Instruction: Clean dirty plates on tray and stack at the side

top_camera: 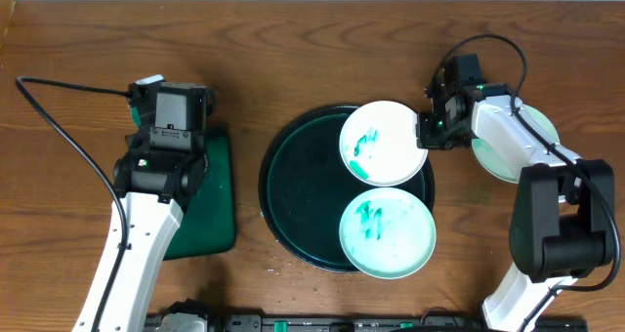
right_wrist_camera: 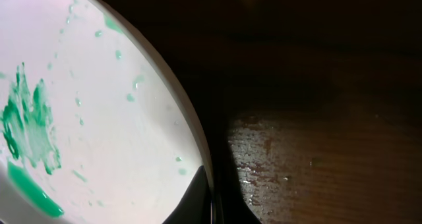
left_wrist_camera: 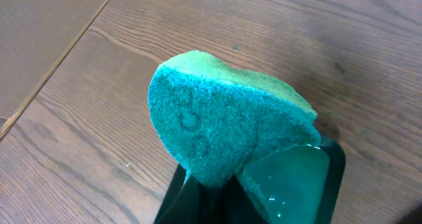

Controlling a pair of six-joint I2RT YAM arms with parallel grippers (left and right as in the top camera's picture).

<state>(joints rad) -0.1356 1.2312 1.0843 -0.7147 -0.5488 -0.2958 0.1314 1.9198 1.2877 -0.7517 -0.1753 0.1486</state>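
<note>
Where the large round black tray [top_camera: 293, 190] sits mid-table, a smeared white round upper plate [top_camera: 381, 142] is carried at its 1 o'clock and a lower plate [top_camera: 388, 232] at 5 o'clock. A third plate [top_camera: 488, 158] lies off it at 3 o'clock. The upper plate's rim is clamped by the right gripper [top_camera: 427, 137], whose arm is bent at the elbow. A green sponge [left_wrist_camera: 224, 118] is pinched in the left gripper [left_wrist_camera: 206, 196] over a green rectangular tray [top_camera: 210, 205] at 9 o'clock. The sponge's stamped marks cannot be read.
</note>
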